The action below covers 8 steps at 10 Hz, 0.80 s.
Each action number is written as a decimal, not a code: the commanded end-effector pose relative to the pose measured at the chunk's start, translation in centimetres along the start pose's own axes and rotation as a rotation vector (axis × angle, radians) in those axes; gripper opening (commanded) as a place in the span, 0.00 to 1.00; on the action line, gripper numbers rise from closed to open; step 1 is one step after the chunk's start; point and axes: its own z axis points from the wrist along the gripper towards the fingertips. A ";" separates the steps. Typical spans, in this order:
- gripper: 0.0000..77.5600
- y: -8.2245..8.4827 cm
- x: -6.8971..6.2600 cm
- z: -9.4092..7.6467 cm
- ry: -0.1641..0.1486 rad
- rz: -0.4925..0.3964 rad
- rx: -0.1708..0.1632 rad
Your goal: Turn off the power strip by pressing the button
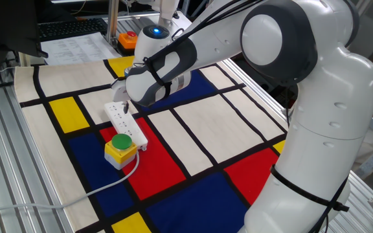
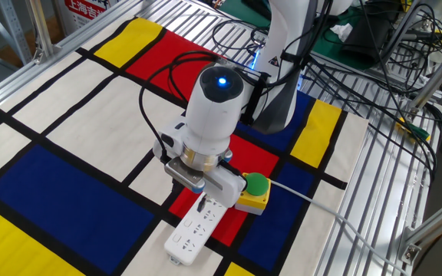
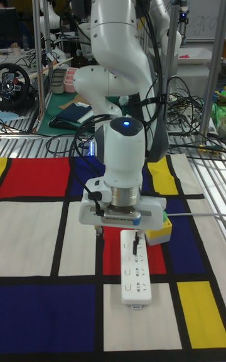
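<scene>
The white power strip (image 1: 125, 123) lies on the red and white cloth, its cable running off past the yellow box. In the tall fixed view my gripper (image 3: 117, 238) hangs low over the strip's (image 3: 136, 271) far end and stands open. One dark fingertip (image 3: 135, 244) is over the strip's sockets, and the other sits left of it above the cloth. That same fingertip (image 2: 199, 204) shows just above the strip (image 2: 192, 232) in the other fixed view. The button is at least partly in sight in every view.
A yellow box with a green dome (image 1: 120, 148) sits tight against the strip's cable end, also visible as the box (image 2: 253, 192). An orange box with a red button (image 1: 127, 40) stands at the table's far edge. Black cables (image 2: 229, 34) trail over the metal frame behind the arm.
</scene>
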 end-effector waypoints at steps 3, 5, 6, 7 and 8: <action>1.00 0.0 -0.1 0.0 -0.004 0.000 -0.009; 1.00 0.0 0.3 2.0 -0.018 0.018 -0.021; 1.00 0.0 0.4 2.0 -0.017 0.018 -0.021; 1.00 0.0 0.6 2.0 -0.018 0.020 -0.022; 1.00 0.0 0.8 2.0 -0.019 0.024 -0.022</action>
